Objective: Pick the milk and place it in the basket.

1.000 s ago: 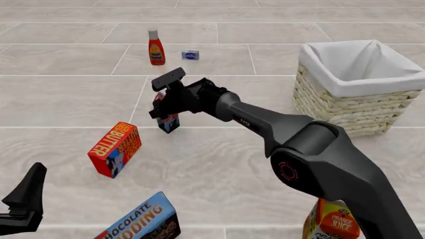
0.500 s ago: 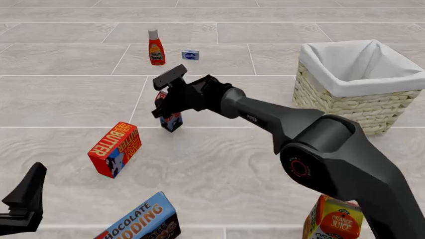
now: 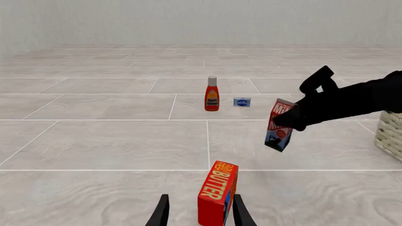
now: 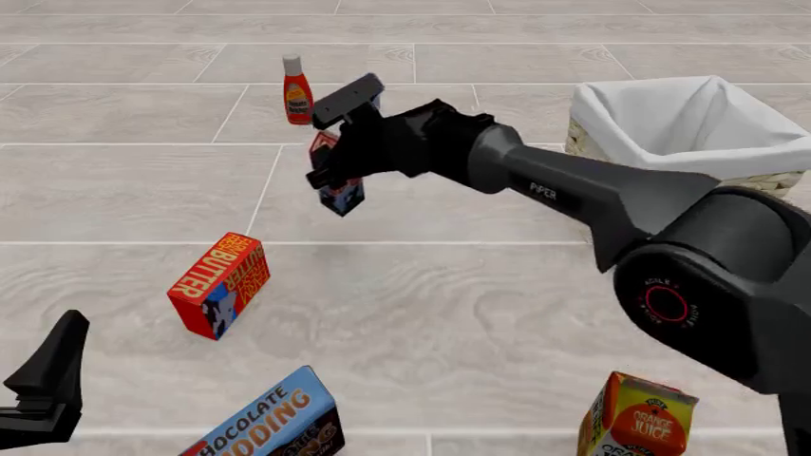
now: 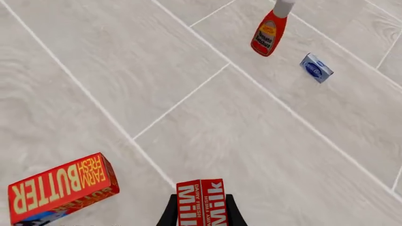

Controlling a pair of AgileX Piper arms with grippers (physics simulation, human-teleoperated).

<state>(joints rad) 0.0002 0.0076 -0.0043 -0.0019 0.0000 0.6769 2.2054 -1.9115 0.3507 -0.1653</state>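
Observation:
The milk (image 4: 342, 195), a small carton with a red top and a dark blue bottom, hangs tilted above the floor with my right gripper (image 4: 332, 171) shut on its upper part. The right wrist view shows the milk (image 5: 201, 202) held between the two fingers (image 5: 168, 214). From the left wrist, the milk (image 3: 279, 125) is clearly off the floor. The basket (image 4: 659, 161), pale wicker with a white liner, stands at the far right, well right of the carton. My left gripper (image 4: 45, 389) rests open at the near left, holding nothing.
A red butter box (image 4: 218, 285) lies near left, ahead of the left gripper. A ketchup bottle (image 4: 298, 90) and a small blue box (image 3: 242, 101) stand at the back. A chocolate pudding box (image 4: 273, 423) and an orange juice carton (image 4: 640, 418) sit at the near edge.
The right gripper has lifted the milk off the floor and carried it up and farther away, tilting it. The left arm has not moved.

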